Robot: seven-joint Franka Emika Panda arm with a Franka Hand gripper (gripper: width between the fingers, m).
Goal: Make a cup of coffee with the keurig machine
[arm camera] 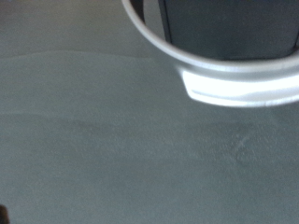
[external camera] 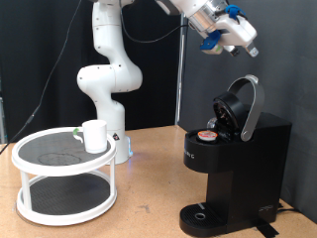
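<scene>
The keurig machine [external camera: 236, 159] stands at the exterior view's right with its rounded lid [external camera: 246, 103] hinged up. A small red-topped pod [external camera: 206, 135] sits in the open brew head. My gripper [external camera: 236, 38] hangs in the air above the raised lid, touching nothing. The wrist view shows only the lid's silver handle rim [arm camera: 229, 79] close up against a blurred grey surface; of my fingers, just one tip shows there, at the lower left corner. The white cup [external camera: 94, 136] stands on the top shelf of a round rack at the exterior view's left, far from the gripper.
The white two-tier round rack [external camera: 61, 183] with black mesh shelves fills the left of the wooden table [external camera: 149, 213]. The arm's white base [external camera: 107, 84] stands behind it. A black curtain closes the back. The machine's round drip base [external camera: 203, 215] holds nothing.
</scene>
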